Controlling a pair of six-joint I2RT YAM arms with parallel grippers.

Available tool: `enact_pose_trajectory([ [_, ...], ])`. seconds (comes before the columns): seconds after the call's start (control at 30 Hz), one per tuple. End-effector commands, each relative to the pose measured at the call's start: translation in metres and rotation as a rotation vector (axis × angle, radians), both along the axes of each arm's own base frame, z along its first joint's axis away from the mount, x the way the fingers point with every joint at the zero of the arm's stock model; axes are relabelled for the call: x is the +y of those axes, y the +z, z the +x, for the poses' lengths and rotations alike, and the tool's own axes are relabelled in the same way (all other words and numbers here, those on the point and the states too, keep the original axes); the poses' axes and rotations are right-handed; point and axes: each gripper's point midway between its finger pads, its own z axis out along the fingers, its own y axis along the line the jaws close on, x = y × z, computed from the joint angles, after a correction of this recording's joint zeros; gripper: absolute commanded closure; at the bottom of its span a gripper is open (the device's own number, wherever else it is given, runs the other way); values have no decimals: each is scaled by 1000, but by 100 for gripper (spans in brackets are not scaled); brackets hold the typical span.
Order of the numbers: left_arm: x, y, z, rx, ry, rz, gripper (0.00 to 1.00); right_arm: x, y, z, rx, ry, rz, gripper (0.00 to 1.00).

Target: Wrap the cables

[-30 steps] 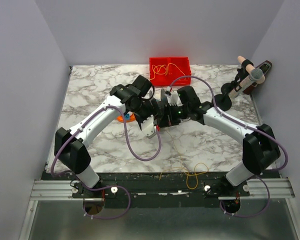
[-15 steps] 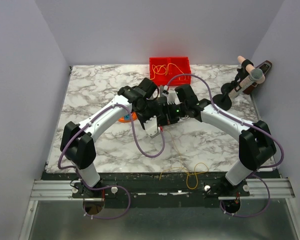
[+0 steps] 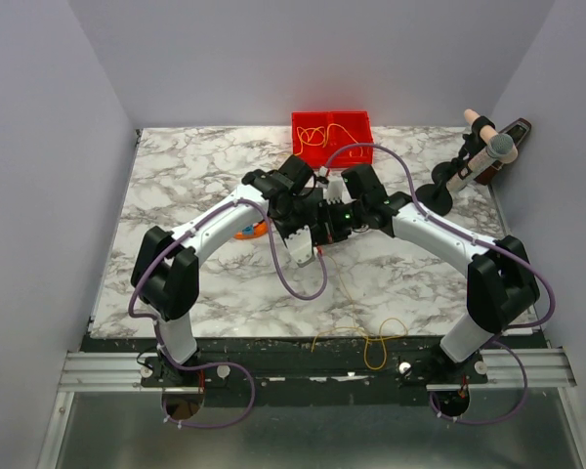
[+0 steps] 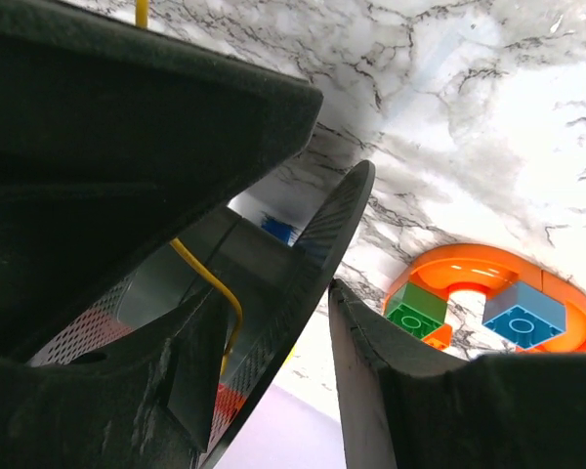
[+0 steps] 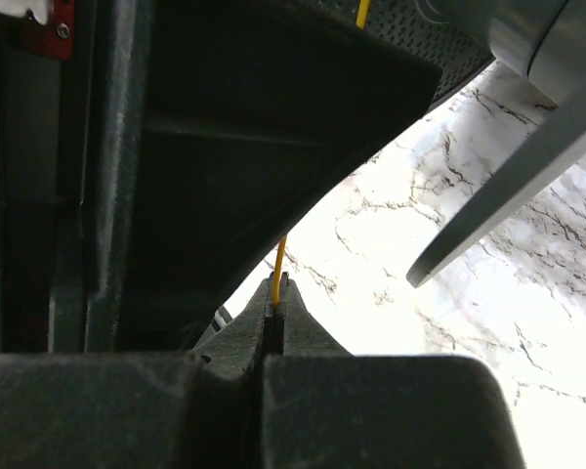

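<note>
The right jaws are clamped shut and the left jaws stand part-way apart. From the top camera the two meet nose to nose over the middle of the marble bench (image 3: 176, 195), too crowded there to read the grip. One of the cables (image 3: 376, 340) drops from that meeting point as a hair-thin yellow line toward the near edge. There it ends in loose loops that lie partly on the bench and partly over the dark rail. More yellow loops sit tangled in the red bin (image 3: 356, 122) at the far edge. An orange ring (image 3: 244, 233) lies just beside the left arm.

In the left wrist view, a clear gap shows between the two dark fingers (image 4: 391, 401). A thin, curved dark plate (image 4: 322, 249) with a dotted face stands in that gap, its edge just beside the right-hand finger's tip; whether they touch I cannot tell. A yellow strand curves down in front of the plate, loose and not pinched. Beyond it the orange ring lies flat on the marble with a green block (image 4: 415, 311) and a blue block (image 4: 523, 315) set in it.

In the right wrist view, the two pads are pressed flat together with the yellow strand nipped at their very tip. It rises straight and taut from the pinch and disappears behind a dark body above.
</note>
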Motion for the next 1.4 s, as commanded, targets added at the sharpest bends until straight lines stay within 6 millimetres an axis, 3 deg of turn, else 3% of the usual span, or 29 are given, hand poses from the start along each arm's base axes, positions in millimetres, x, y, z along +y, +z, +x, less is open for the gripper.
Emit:
enact_pose_trajectory([
  [0.0, -9, 16, 19, -116, -84, 3, 47, 3, 4, 7, -38, 4, -9, 99],
  [0.27, -4, 18, 33, -211, -102, 39, 63, 9, 3, 12, -35, 2, 10, 99],
  [0.33, -1, 12, 32, -209, -101, 54, 73, 9, 1, 12, -30, -3, 9, 99],
  [0.43, -2, 12, 31, -205, -79, 31, 100, 10, -3, 13, -23, -11, 8, 99],
  [0.67, -6, 29, 21, -140, -1, -44, 100, -1, -2, 17, -67, -55, -19, 99],
  [0.8, -12, 50, 5, -63, 56, -151, 100, -12, 0, 13, -107, -50, -33, 99],
  [0.93, -17, 72, -27, 126, 153, -258, 100, -27, 2, 3, -162, -58, -51, 88],
  [1.03, -15, 77, -46, 230, 221, -308, 100, -36, 11, -1, -234, -84, -27, 71],
  [1.37, -5, 76, -88, 464, 384, -338, 100, -53, 1, -18, -309, -42, -53, 58],
])
